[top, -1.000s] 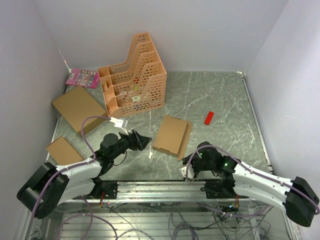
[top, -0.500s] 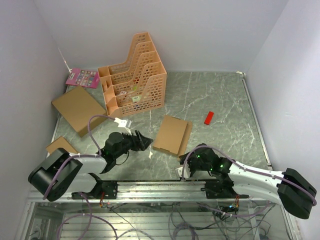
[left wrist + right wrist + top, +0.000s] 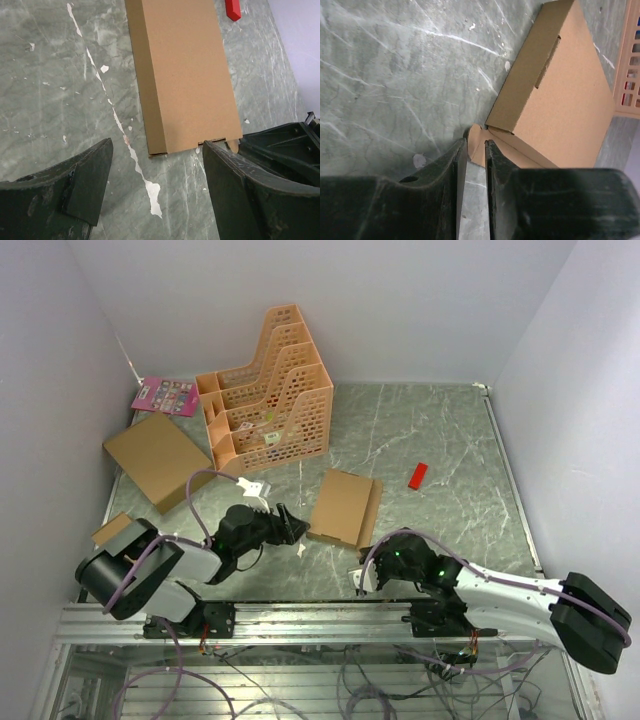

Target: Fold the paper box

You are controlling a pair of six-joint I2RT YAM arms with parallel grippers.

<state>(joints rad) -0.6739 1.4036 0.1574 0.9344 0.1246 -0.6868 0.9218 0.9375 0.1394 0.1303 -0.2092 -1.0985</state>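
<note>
The paper box (image 3: 343, 508) is a flat brown cardboard piece lying on the marble table between the two arms. In the left wrist view the paper box (image 3: 185, 75) lies ahead of my left gripper (image 3: 157, 150), which is open wide over bare table just short of the box's near end. My left gripper (image 3: 292, 525) sits at the box's left edge. My right gripper (image 3: 365, 575) is at the box's near corner. In the right wrist view my right gripper (image 3: 475, 142) has its jaws a narrow gap apart, with the box's rounded corner tab (image 3: 476, 134) at the tips. The box (image 3: 565, 100) stretches away beyond.
An orange file rack (image 3: 265, 390) stands at the back. A larger flat cardboard box (image 3: 158, 458) and a smaller one (image 3: 112, 530) lie at the left, with a pink card (image 3: 165, 395) behind. A red block (image 3: 418, 475) lies right of the paper box.
My right gripper's jaws have narrowed and it has stayed at the box's near corner. My left arm has drawn in, its gripper staying beside the box's left edge.
</note>
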